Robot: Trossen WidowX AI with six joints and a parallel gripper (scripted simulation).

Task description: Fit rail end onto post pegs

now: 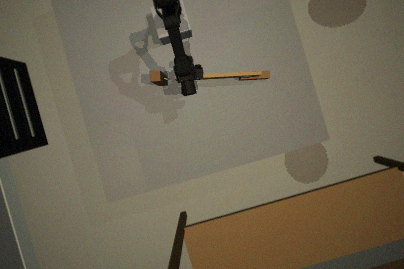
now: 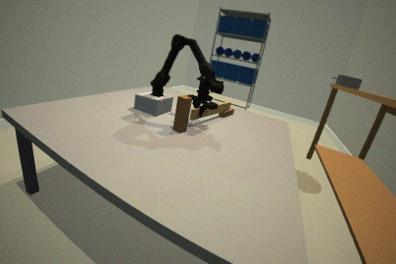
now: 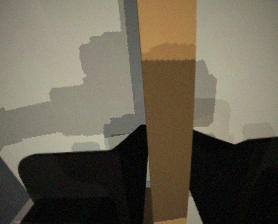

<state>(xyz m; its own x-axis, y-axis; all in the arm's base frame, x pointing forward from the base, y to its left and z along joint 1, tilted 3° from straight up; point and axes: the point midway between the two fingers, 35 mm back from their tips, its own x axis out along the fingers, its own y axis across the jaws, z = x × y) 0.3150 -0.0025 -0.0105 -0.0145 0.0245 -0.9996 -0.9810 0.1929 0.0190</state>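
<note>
I stand over a worktop [image 1: 215,150] [image 2: 221,172] [image 3: 245,50] where the job is partly done: the rail is gripped and appears raised at its near end, while joining it to the post, seating the pegs and letting go remain. My arm [image 1: 176,42] [image 2: 169,64] rises from its grey base box [image 1: 188,35] [image 2: 153,106], bends at a high elbow and descends to the rail, wrist pointing downward close to the post. The wooden bed rail [image 1: 230,76] [image 2: 219,110] [image 3: 169,125] extends from beneath my wrist to the footboard block [image 1: 265,74] [image 2: 226,113]; its far end lies at the block, though I cannot tell how fully the bracket holds it. Its near end faces the wooden post [image 1: 156,76] [image 2: 182,114], apparently with a narrow gap between them. The post stands upright. My pincer [image 1: 187,81] [image 2: 204,107] [image 3: 157,129] is closed on the rail, one finger against each side face. The pegs are too small to judge, as is their alignment with the holes. I judge that levelling comes first, then a straight slide onto the post; a tilted approach could jam the pegs or draw the far end from its bracket.
</note>
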